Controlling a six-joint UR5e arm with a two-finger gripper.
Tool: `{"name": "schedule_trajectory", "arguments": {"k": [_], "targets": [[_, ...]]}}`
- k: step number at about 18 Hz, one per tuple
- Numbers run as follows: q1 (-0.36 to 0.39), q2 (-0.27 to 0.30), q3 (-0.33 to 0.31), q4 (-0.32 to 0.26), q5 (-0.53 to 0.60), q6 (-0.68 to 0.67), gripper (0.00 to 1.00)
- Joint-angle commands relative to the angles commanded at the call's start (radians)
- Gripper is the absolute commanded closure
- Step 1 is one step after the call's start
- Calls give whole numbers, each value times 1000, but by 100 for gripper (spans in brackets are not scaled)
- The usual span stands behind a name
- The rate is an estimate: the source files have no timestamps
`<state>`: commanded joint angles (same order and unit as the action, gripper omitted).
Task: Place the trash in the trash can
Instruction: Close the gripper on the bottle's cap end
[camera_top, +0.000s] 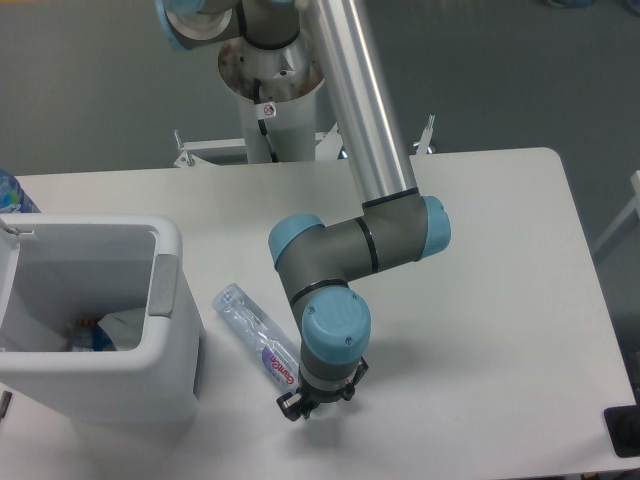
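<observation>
Far left, at nine o'clock: white trash can (120, 375) on the tabletop (500, 300), crumpled wrapper (118, 328) lying inside. Just right of the bin, toward six o'clock: flattened clear bottle (258, 335) flat on the surface, purple-and-white label end pointing to five o'clock. Directly over that label end: gripper (298, 405), jaws mostly hidden under the wrist, opening impossible to tell, no visible hold on anything.

The bottle (256, 334) was clear, crinkled plastic with a glossy label. The bin (165, 330) looked like smooth white matt plastic. The arm (358, 110) was brushed metal, and the table (500, 300) matt white.
</observation>
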<state>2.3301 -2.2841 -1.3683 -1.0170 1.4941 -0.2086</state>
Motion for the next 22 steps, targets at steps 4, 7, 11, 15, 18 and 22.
{"name": "schedule_trajectory", "arguments": {"k": [4, 7, 11, 15, 18, 22], "targets": [[-5, 2, -5, 0, 0, 0, 48], [-6, 2, -8, 0, 8, 0, 49], [-8, 2, -11, 0, 14, 0, 48], [-8, 2, -11, 0, 14, 0, 49], [-8, 2, -11, 0, 14, 0, 57], [-8, 3, -11, -2, 15, 0, 65]]}}
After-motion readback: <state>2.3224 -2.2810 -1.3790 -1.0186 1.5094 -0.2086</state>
